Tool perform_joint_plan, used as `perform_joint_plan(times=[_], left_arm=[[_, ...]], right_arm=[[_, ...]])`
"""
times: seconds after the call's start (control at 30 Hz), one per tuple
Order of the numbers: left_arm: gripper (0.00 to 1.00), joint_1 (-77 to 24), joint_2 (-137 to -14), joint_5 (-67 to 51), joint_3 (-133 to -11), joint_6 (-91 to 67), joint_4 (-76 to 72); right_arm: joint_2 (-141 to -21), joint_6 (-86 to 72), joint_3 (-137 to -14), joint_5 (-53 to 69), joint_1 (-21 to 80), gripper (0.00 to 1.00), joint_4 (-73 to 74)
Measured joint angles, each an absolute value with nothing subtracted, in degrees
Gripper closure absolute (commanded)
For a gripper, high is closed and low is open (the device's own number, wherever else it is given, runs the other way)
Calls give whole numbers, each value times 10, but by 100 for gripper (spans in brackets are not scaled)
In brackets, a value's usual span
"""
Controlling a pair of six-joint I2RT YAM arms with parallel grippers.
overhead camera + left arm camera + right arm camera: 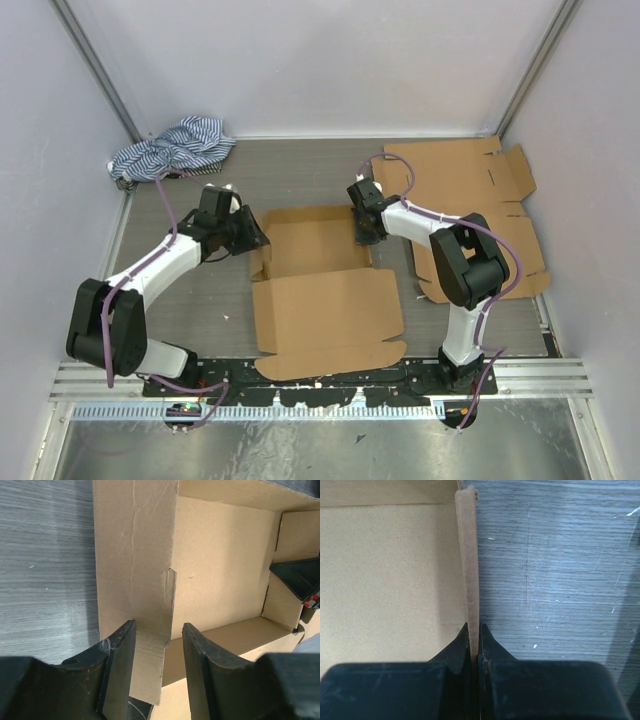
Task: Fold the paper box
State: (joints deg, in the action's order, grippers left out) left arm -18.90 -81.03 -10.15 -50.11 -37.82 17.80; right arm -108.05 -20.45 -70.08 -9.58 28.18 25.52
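The paper box sits at the middle of the table, a shallow open tray with its walls raised. Only bare brown cardboard floor shows inside it. Its lid panel lies flat at 6 o'clock of the tray, and the panel's near edge reaches the base rail of the arms.

At 9 o'clock of the tray the left gripper has its fingers spread. The left wall runs beneath one of them, with a gap showing only beside the other. At 3 o'clock the right gripper is pressed together on the right wall, which stands upright and is seen edge-on as a thin strip pinched at the fingertips.

Flat cardboard sheets lie at 2 to 3 o'clock of the box, under the right arm, with a narrow strip of grey table between them and the right wall. A striped cloth is bunched in the corner at 10 o'clock, well apart from the box. Bare table lies at 12 o'clock of the tray, between cloth and sheets, and also at 8 o'clock beside the lid panel.
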Motion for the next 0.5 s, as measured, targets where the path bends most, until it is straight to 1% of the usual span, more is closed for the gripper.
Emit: perform_joint_plan(times=[0.17, 0.37, 0.5], left_arm=[[50, -189, -803, -101, -501, -378, 169], [51, -185, -756, -84, -501, -371, 166], [51, -179, -746, -74, -501, -369, 166]], right_arm=[[-1080, -204, -701, -96, 282, 99, 255], [-1081, -203, -701, -96, 282, 99, 255], [-1081, -202, -701, -96, 282, 99, 255]])
